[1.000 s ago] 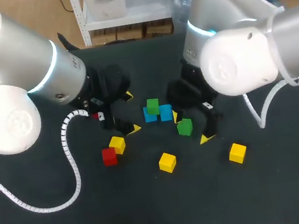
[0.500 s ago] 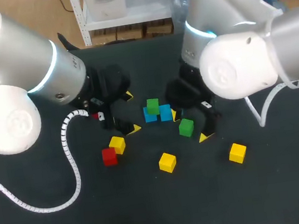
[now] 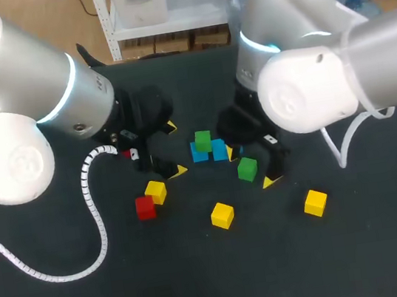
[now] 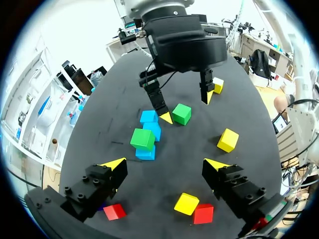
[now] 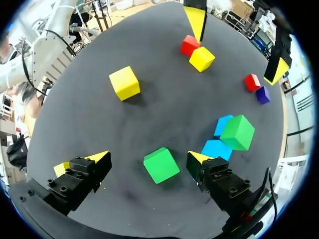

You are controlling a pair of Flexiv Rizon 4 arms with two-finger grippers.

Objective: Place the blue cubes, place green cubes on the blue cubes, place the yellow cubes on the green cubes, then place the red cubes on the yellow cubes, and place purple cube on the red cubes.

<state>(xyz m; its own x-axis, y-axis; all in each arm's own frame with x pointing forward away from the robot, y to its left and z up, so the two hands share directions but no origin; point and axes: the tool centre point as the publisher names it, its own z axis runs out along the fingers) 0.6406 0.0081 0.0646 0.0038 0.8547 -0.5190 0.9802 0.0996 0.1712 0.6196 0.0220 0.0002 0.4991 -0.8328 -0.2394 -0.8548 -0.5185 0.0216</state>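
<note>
While the right gripper (image 3: 250, 167) hangs with jaws wide, straddling the loose green cube (image 3: 246, 169) without touching it, that cube sits skewed and nearer one finger. Closing could therefore twist or shove it rather than pinch it squarely. The inner finger stands close to the bare blue cube (image 3: 219, 149), at about ten o'clock of the green one. A careless move may knock it, or the stacked green cube (image 3: 202, 140) on the second blue cube (image 3: 198, 154). The left gripper (image 3: 175, 150), also wide and empty, hovers at nine o'clock of the pair.
</note>
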